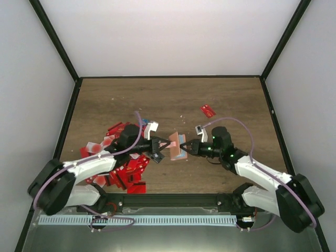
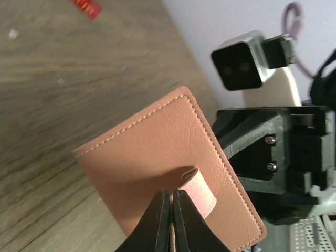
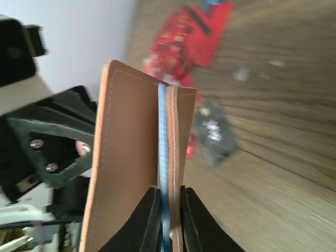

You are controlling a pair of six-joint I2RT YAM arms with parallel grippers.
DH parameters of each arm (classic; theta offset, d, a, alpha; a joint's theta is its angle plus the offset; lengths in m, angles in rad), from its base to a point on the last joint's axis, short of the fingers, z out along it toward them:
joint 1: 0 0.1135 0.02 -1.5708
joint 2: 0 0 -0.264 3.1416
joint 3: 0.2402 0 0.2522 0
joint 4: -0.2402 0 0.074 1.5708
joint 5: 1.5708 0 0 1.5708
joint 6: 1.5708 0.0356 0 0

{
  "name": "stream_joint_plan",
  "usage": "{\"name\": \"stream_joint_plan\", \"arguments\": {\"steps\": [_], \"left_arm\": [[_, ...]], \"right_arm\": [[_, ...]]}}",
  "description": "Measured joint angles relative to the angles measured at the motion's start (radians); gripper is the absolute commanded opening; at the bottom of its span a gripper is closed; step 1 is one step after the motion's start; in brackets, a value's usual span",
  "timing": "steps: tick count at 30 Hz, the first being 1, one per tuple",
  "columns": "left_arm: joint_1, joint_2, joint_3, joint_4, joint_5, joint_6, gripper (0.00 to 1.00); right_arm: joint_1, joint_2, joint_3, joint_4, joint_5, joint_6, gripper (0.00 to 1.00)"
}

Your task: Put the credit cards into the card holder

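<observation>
Nearest the overhead camera are the bases of my left arm (image 1: 52, 186) and right arm (image 1: 299, 202) at the near edge of the table (image 1: 173, 100). Both arms reach inward until the left gripper (image 1: 166, 143) and the right gripper (image 1: 186, 147) meet at the card holder (image 1: 175, 142). It stands on edge between them over the middle of the table. The credit cards (image 1: 126, 169) lie in a loose, mostly red heap under and beside my left arm. One stray red card (image 1: 208, 111) sits well apart, farther back on the right. At my left wrist, the left gripper (image 2: 171, 203) is nearest, its fingers pressed together on a small pink tab (image 2: 198, 188) that curls off the tan face of the card holder (image 2: 157, 142). The right arm's camera (image 2: 239, 65) sits just behind the holder, and a red card (image 2: 86, 6) lies on the wood far off. At my right wrist, the right gripper (image 3: 169, 210) is clamped on one leaf of the card holder (image 3: 123, 152) together with its blue lining (image 3: 163, 131). The other leaf stands free outside my left finger (image 3: 148, 212). Beyond the holder a black card (image 3: 215, 131) lies flat on the table, with red cards (image 3: 184, 39) farther back.
</observation>
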State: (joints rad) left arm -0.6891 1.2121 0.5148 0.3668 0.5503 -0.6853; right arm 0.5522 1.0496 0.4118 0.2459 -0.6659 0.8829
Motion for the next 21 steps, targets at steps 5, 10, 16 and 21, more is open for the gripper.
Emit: {"name": "stream_joint_plan", "arguments": {"steps": [5, 10, 16, 21], "left_arm": [[0.000, 0.206, -0.010, 0.079, -0.005, -0.016, 0.04], [0.000, 0.311, -0.010, 0.086, -0.040, -0.029, 0.04], [0.000, 0.328, -0.027, 0.065, -0.092, -0.036, 0.04], [0.000, 0.342, -0.035, 0.065, -0.107, -0.036, 0.04]], "right_arm": [[-0.024, 0.109, -0.002, -0.151, 0.084, -0.108, 0.11], [-0.064, 0.196, -0.001, -0.246, 0.143, -0.181, 0.22], [-0.081, 0.220, 0.017, -0.330, 0.212, -0.240, 0.56], [-0.084, 0.209, 0.055, -0.387, 0.261, -0.270, 0.68]]}}
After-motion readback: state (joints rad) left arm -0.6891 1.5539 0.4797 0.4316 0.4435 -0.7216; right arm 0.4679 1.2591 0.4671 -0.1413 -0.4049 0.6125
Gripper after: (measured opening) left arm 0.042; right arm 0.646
